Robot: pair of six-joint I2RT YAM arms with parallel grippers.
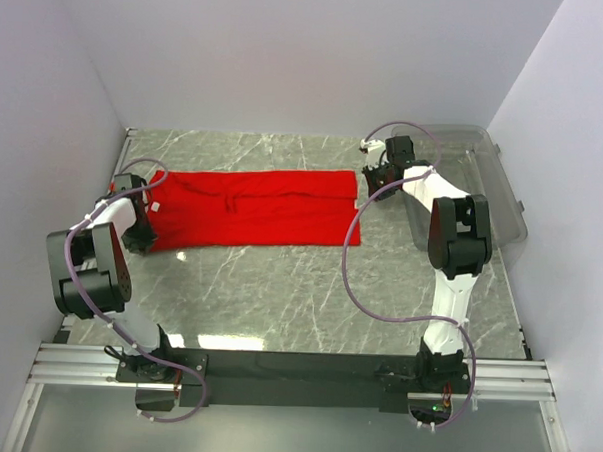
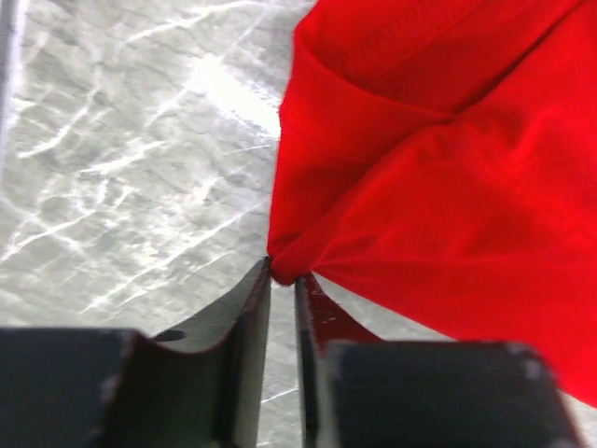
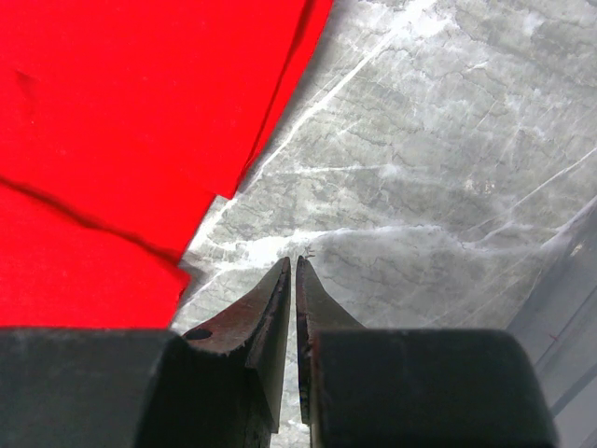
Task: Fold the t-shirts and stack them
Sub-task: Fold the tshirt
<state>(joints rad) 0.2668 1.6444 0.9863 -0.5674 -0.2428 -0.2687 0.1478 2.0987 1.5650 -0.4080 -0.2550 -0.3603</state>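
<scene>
On the grey marble bench, a plain red cloth t-shirt lies outstretched; left jaws pinch its corner, right jaws pressed together, empty, beside it. An even fold likely needs both ends gripped.

Setting: robot test cell, probably a laboratory; the view ends at the enclosure.
Enclosure: plain white walls on three sides.
Work surface: grey marble-patterned tabletop.
Mounting: aluminium rail frame at near edge; left arm and right arm bolted there.
Wiring: exposed cables looped along both arms.
Storage: clear plastic bin by right wall.
</scene>
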